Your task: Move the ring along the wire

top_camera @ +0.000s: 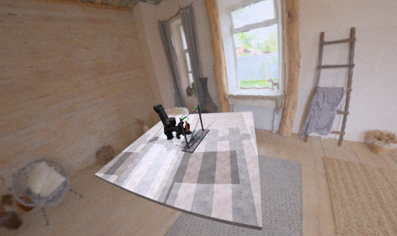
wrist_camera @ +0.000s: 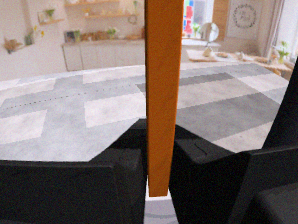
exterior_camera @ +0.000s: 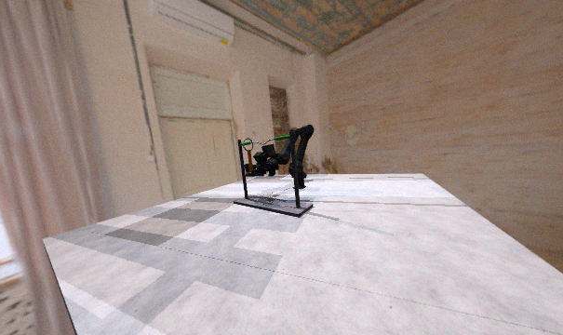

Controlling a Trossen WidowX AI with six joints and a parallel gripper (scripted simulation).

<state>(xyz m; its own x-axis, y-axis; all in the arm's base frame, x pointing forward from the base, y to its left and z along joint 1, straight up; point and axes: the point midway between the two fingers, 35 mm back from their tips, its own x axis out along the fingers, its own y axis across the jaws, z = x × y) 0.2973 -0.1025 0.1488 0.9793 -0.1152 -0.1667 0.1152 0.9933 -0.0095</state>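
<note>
Cannot make out all of the surface (top_camera: 218, 200) (exterior_camera: 379, 261) (wrist_camera: 30, 132): cut off at 6 o'clock in the exterior view. Hidden partly behind the farther-right post (top_camera: 201, 119) (exterior_camera: 297, 191) there: the arm (top_camera: 163, 116) (exterior_camera: 302, 144). Cut off at 12 o'clock in the wrist view: the handle (top_camera: 186, 126) (exterior_camera: 249, 160) (wrist_camera: 164, 75), with the ring (top_camera: 188, 118) (exterior_camera: 252, 144) out of sight. Too fine to tell: contact between ring and wire (top_camera: 191, 112) (exterior_camera: 260, 142).

Count one surface, one arm, one base (top_camera: 189, 150) (exterior_camera: 301, 212), two upright posts, one wire with two green parts, two fingers (top_camera: 188, 132) (exterior_camera: 248, 172), one handle, one ring. Find the ring around the wire by the green part at the 9 o'clock post (top_camera: 185, 139) (exterior_camera: 244, 174) in the exterior view, at 7 o'clock along the wire in the top view.

Closed on the handle, with one finger at 9 o'clock and one at 3 in the wrist view. Hangs below the ring, near upright, between the fingertips.
</note>
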